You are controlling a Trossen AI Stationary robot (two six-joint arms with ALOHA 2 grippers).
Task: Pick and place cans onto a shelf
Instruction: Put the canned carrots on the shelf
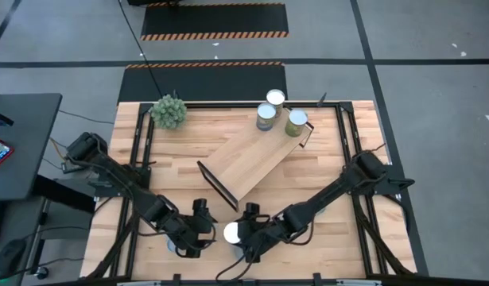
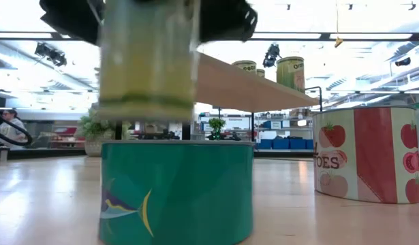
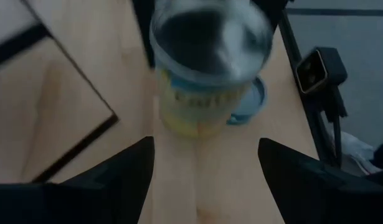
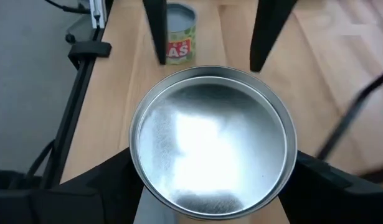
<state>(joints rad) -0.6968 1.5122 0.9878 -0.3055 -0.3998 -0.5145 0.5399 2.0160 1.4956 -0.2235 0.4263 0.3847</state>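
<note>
A can (image 4: 213, 146) is being pinched by the right fingers (image 4: 340, 186) (left fingers (image 3: 132, 171) spread nearby); it should be kept level toward the shelf (image 1: 248, 159).

A large indoor lab or workshop hall. A wooden table (image 1: 324, 222) with black rails stands on a grey concrete floor (image 1: 435, 48) marked with black mats edged in orange hazard stripes (image 1: 214, 35). Beyond the table, the low view shows a bright open room with ceiling lights (image 2: 373, 8), blue bins (image 2: 277, 143) and a seated person (image 2: 8, 128).
</note>
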